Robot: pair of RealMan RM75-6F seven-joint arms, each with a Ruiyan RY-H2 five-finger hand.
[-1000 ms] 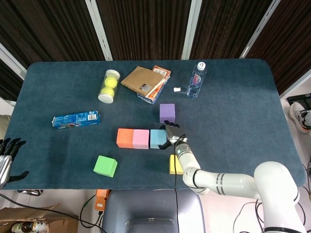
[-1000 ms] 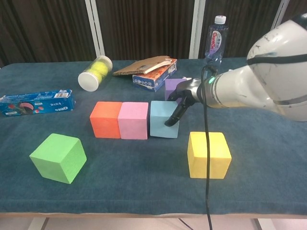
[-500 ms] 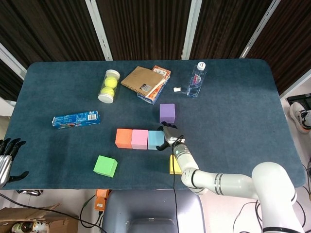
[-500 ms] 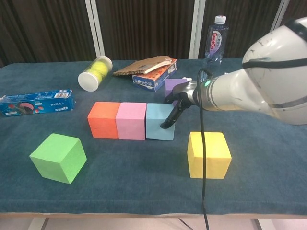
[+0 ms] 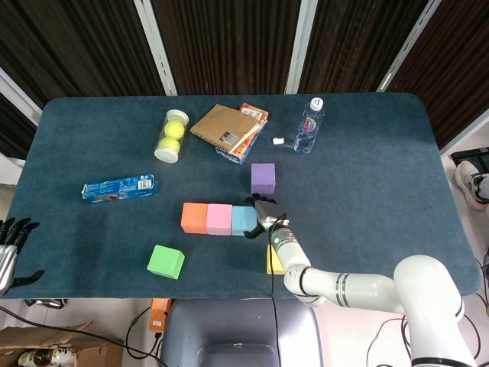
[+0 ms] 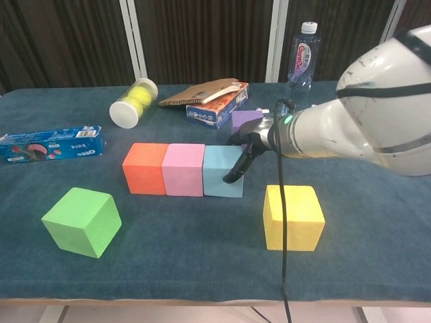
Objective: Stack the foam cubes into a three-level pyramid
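Foam stock, six cubes, matte, square-edged; probably light and slightly yielding, best taken by opposite flat faces. Base row mid-table toward the near edge: orange cube (image 6: pixel 145 168), pink cube (image 6: pixel 183 169), blue cube (image 6: pixel 223 171), touching. My right hand (image 6: pixel 247 147) straddles the blue cube, thumb in front and fingers behind, grasping nothing. Yellow cube (image 6: pixel 292 217) and green cube (image 6: pixel 82 221) near front edge; purple cube (image 5: pixel 263 178) behind. Left hand (image 5: pixel 8 248) idle off the table's left corner, fingers apart.

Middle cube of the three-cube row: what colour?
Pink, between the orange and light blue cubes; clearest in the chest view.
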